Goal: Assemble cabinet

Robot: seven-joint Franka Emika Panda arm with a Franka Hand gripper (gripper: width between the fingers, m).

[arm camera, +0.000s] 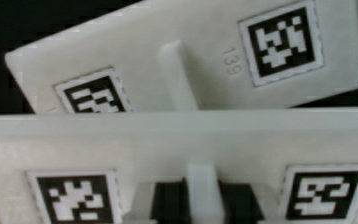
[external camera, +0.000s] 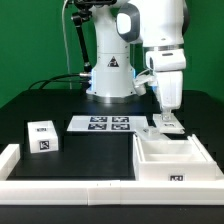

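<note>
Exterior view: the gripper [external camera: 166,120] is pointing straight down at the far edge of the cabinet [external camera: 195,172], its fingers reaching to the raised grip of a white tagged panel just beyond it. The fingers are sitting close together there, pinching the grip. The white arm is rising from the gripper to the robot base [external camera: 110,75], which is standing at the far middle of the black table [external camera: 95,155].

The cabinet is lying on the table at the exterior view's right, near side, open face up and showing inner dividers. A small tag is showing on its near wall. Just beside it, on the far side toward the exterior view's left, the marker board [external camera: 105,124] is lying flat. A small tagged white block [external camera: 42,137] is sitting well apart from the cabinet, at the exterior view's left. A white rail [external camera: 70,187] is running along the table's near edge and turning up the left side.

In the wrist view a white tagged panel [arm camera: 176,150] is filling the frame, with a second tagged panel [arm camera: 158,60] behind it. Both are blurred, and the dark fingertips are showing at the bottom centre.
</note>
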